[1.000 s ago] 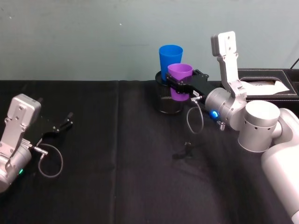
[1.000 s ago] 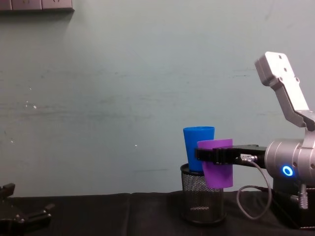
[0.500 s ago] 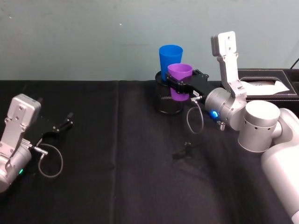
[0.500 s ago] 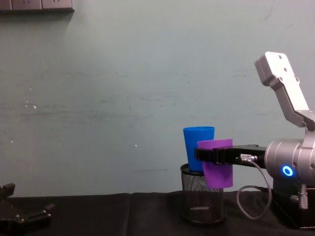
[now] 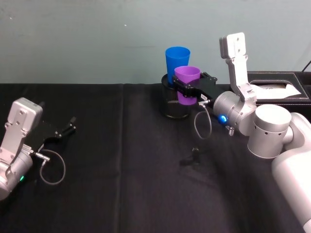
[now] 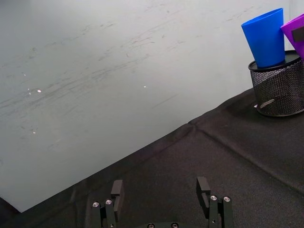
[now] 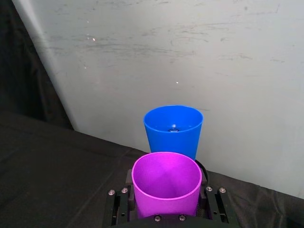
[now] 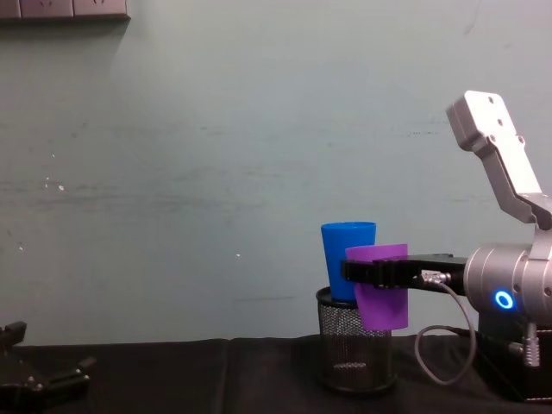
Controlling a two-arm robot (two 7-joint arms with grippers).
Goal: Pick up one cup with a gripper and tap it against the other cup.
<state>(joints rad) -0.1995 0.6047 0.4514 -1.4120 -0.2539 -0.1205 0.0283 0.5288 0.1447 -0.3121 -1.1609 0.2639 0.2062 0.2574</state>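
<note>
— Where is the purple cup point(image 5: 187, 80) sitting?

— Upper centre of the head view; the right pincer point(image 5: 187, 90) is clamping it in the air, just beside the blue cup point(image 5: 176, 60), which is standing on the mesh pot point(image 5: 172, 108).

— And the left pincer point(image 5: 67, 129)?

— Lower left, held spread open above the black surface point(image 5: 121, 184).
</note>
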